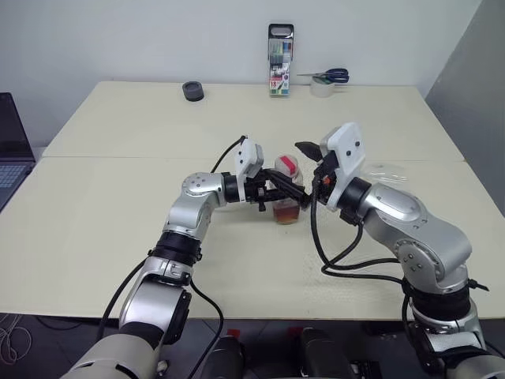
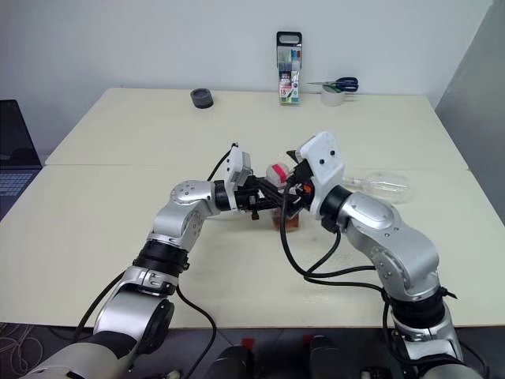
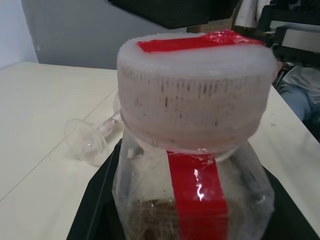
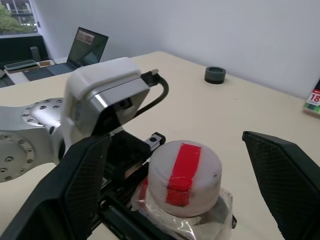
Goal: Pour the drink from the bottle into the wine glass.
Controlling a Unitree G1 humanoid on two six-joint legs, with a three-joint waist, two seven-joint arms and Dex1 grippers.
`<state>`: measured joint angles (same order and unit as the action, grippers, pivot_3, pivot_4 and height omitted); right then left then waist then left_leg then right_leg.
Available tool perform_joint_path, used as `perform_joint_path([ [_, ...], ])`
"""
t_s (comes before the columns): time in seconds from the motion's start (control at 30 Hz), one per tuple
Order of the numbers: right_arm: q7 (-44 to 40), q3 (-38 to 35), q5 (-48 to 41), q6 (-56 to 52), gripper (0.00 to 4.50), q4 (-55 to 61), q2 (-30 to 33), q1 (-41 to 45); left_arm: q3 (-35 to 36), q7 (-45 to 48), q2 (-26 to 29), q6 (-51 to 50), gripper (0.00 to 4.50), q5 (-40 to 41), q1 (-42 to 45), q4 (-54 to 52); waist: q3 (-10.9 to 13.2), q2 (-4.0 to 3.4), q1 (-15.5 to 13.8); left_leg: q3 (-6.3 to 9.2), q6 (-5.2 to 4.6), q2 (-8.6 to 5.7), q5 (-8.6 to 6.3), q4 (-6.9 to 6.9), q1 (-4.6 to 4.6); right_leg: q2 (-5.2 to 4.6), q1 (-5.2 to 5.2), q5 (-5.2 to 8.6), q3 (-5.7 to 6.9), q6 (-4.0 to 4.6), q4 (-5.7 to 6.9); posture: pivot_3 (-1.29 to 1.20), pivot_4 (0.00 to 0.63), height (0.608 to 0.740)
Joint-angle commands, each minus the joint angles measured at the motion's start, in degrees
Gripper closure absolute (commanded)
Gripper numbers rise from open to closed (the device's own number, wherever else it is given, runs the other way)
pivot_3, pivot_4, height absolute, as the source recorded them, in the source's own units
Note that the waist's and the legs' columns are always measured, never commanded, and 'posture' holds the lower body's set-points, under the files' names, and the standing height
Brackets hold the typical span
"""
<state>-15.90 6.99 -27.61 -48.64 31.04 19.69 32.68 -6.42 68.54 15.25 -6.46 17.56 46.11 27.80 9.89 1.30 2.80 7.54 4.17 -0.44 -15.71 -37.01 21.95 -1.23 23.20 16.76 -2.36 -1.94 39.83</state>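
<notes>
Gripping the bottle (image 1: 288,207), the left gripper (image 1: 286,189) has its fingers clamped on the body; the right gripper (image 4: 185,200) straddles the cap (image 4: 185,175), fingers wide. Unscrewing, righting the toppled wine glass (image 2: 379,185) and pouring remain.

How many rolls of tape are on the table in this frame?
2: a dark roll at the far left, and a pale roll at the far edge under the scissors, right of the marker-pen case.

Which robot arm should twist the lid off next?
Right, probably. Its tool is open, fingers either side of the white screw cap with red tape, while the left tool grips the small clear plastic bottle.
</notes>
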Motion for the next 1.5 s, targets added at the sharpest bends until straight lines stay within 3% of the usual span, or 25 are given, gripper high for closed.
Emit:
perform_joint_path([
  [0.03, 0.56, 0.17, 2.15, 2.4, 0.0, -0.13, -1.02, 0.94, 0.72, 0.68, -0.15, 2.03, 2.7, 0.24, 2.29, -0.55, 0.0, 0.0, 0.03, 0.0, 0.0, 0.0, 0.0, 0.0, 0.0, 0.0, 0.0, 0.0, 0.0, 0.0, 0.0, 0.0, 0.15, 0.74],
  [0.17, 0.13, 0.86, 3.57, 3.18, 0.0, -0.64, -1.82, 0.4, 0.8, 1.06, 0.23, 2.6, 2.7, 0.06, 2.37, 0.18, 0.0, 0.0, 0.16, 0.0, 0.0, 0.0, 0.0, 0.0, 0.0, 0.0, 0.0, 0.0, 0.0, 0.0, 0.0, 0.0, 0.15, 0.74],
  [0.2, 0.08, 1.01, 3.82, 3.35, 0.18, -0.73, -1.96, 0.33, 0.83, 1.14, 0.26, 2.68, 2.7, 0.03, 2.4, 0.29, 0.0, 0.0, 0.16, 0.0, 0.0, 0.0, 0.0, 0.0, 0.0, 0.0, 0.01, 0.0, 0.0, 0.0, 0.0, 0.0, 0.15, 0.74],
  [0.33, -0.36, 1.27, 5.01, 4.46, 1.25, -1.24, -2.88, 0.27, 0.79, 1.5, 0.63, 3.05, 2.7, -0.32, 2.41, 0.7, 0.0, 0.0, 0.16, 0.0, 0.0, 0.0, 0.0, 0.0, 0.0, 0.0, 0.01, 0.0, 0.0, 0.0, 0.0, 0.0, 0.15, 0.74],
  [0.47, -1.48, 1.49, 4.76, 4.46, 2.72, -1.61, -3.13, -0.07, 0.83, 1.74, 0.9, 3.16, 2.7, -0.39, 2.31, 0.79, 0.0, 0.0, 0.2, 0.01, 0.0, 0.0, 0.0, 0.0, 0.0, 0.0, 0.01, 0.0, 0.0, 0.0, 0.0, 0.0, 0.15, 0.74],
  [0.77, -4.03, 2.13, 4.56, 4.93, 2.72, -2.84, -2.88, -0.58, 1.03, 1.86, 0.94, 3.37, 2.7, -0.35, 2.41, 0.58, 0.0, 0.0, 0.24, 0.01, 0.0, 0.0, 0.0, 0.01, 0.0, 0.0, 0.01, 0.0, 0.0, 0.0, 0.0, 0.0, 0.15, 0.74],
  [0.87, -11.41, 2.64, 3.24, 8.44, 2.72, -4.9, -0.41, 0.22, 0.84, 2.77, 1.15, 3.31, 2.7, -0.21, 2.65, 0.54, 0.0, 0.0, 0.25, 0.01, 0.0, 0.0, 0.0, 0.0, 0.0, 0.0, 0.01, 0.0, 0.0, 0.0, 0.0, 0.0, 0.15, 0.74],
  [0.97, -30.9, 3.86, 2.38, 15.46, 2.72, -14.56, 8.26, 5.32, 0.36, 5.04, 1.47, 3.62, 2.71, -0.12, 2.74, 0.42, 0.06, -0.02, 0.26, -0.03, -0.01, -0.05, -0.01, -0.02, 0.01, -0.01, -0.01, 0.0, -0.01, -0.01, -0.02, 0.0, 0.15, 0.74],
  [1.03, -38.96, 4.03, 1.29, 16.99, 2.73, -20.21, 11.28, 9.06, 0.23, 6.02, 1.62, 3.78, 2.71, -0.12, 2.87, 0.55, 0.08, -0.02, 0.4, -0.08, -0.02, -0.05, -0.01, -0.02, -0.03, -0.01, -0.02, -0.01, -0.02, -0.01, -0.03, 0.0, 0.15, 0.74],
  [1.2, -44.72, 2.32, -0.27, 16.3, 4.24, -26.12, 12.65, 13.45, 0.67, 6.25, 1.45, 4.0, 2.71, -0.28, 2.98, 0.77, 0.09, -0.01, 0.51, 0.0, -0.02, 0.05, -0.01, 0.03, -0.04, 0.08, 0.0, 0.0, 0.03, 0.01, -0.03, 0.0, 0.15, 0.74],
  [1.3, -41.02, -0.29, -0.78, 15.49, 4.13, -23.7, 11.38, 11.92, 1.04, 5.42, 1.22, 4.07, 2.71, -0.37, 2.86, 0.8, 0.1, -0.01, 0.48, 0.01, -0.01, 0.01, 0.0, 0.01, 0.02, -0.01, 0.01, 0.0, 0.02, 0.01, -0.05, 0.0, 0.15, 0.74],
  [1.5, -31.33, -9.24, -5.75, 11.01, 2.22, -14.13, 9.93, 8.73, 1.19, 3.97, 1.21, 4.93, 2.71, -1.4, 2.51, 1.17, 0.12, -0.03, 0.33, 0.05, 0.0, -0.03, 0.0, -0.02, 0.08, -0.07, 0.04, 0.0, 0.03, 0.01, -0.04, 0.0, 0.15, 0.74],
])
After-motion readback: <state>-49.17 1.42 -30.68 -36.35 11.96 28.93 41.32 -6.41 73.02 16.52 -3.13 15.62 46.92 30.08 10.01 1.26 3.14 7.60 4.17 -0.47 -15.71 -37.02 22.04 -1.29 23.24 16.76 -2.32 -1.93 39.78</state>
